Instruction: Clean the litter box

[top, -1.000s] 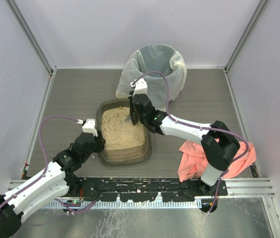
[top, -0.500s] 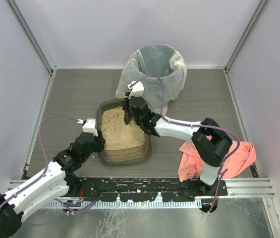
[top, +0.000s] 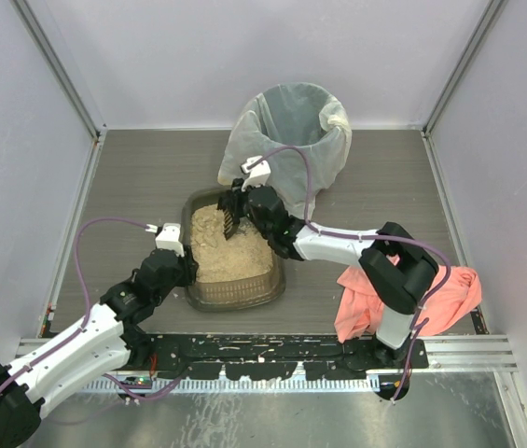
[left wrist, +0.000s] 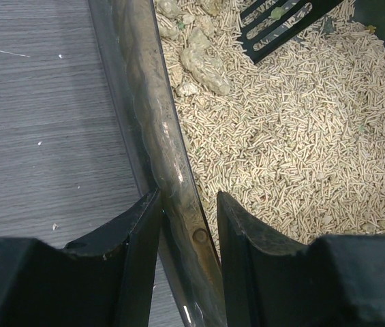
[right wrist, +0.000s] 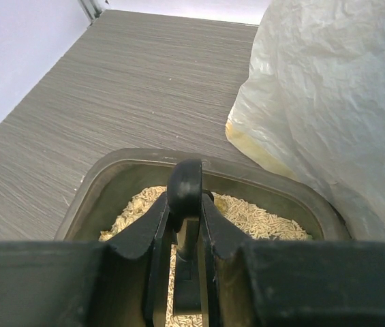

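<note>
The litter box [top: 244, 293] is a shallow dark translucent tray filled with tan pellets [top: 230, 254]. My left gripper [top: 187, 272] is shut on its left wall; in the left wrist view the jaws [left wrist: 187, 228] straddle that wall [left wrist: 152, 129], one finger outside and one inside. My right gripper [top: 245, 208] is shut on the handle of a black slotted scoop [top: 228, 220], held over the far left part of the litter. The handle [right wrist: 185, 185] stands between the jaws in the right wrist view. The scoop blade [left wrist: 281, 24] and pale clumps [left wrist: 206, 65] show in the left wrist view.
A round bin lined with a white bag [top: 291, 131] stands just behind the box, close on the right in the right wrist view [right wrist: 328, 102]. An orange-pink cloth [top: 403, 301] lies at the near right by the right arm's base. Enclosure walls stand on three sides.
My right gripper has swung left and toward the box's far left corner, turning the scoop with it. The left gripper and the box have not moved.
</note>
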